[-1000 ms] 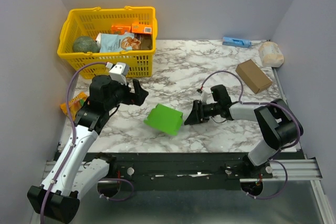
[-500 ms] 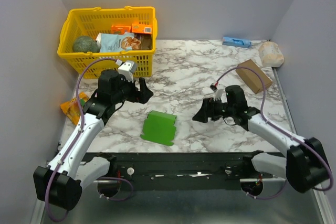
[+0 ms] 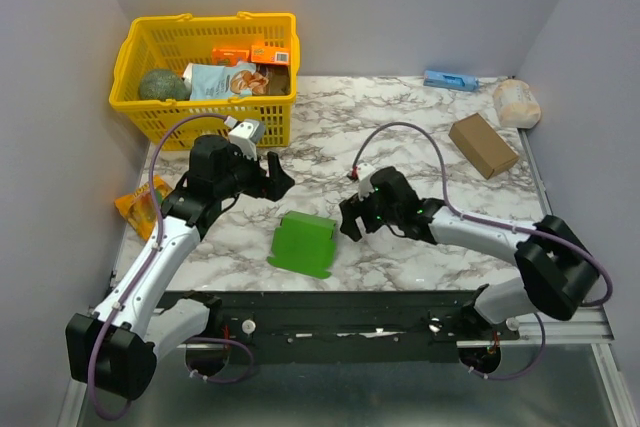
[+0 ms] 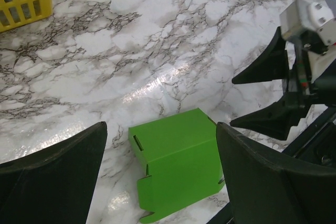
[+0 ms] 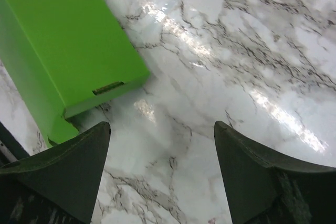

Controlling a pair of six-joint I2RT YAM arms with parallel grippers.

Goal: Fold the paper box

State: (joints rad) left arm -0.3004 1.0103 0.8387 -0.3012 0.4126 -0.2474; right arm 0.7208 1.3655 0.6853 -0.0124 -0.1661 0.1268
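Paper box of bright green card lies lower centre on marble tabletop; left gripper and right gripper stand spread, empty.

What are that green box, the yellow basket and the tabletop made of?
The paper box looks like thin matte card: sharp creases, cut slots and tabs. The yellow basket looks like moulded plastic, given its open grid walls. The table shows glossy marble veining with glare; stone or printed laminate, I cannot tell.
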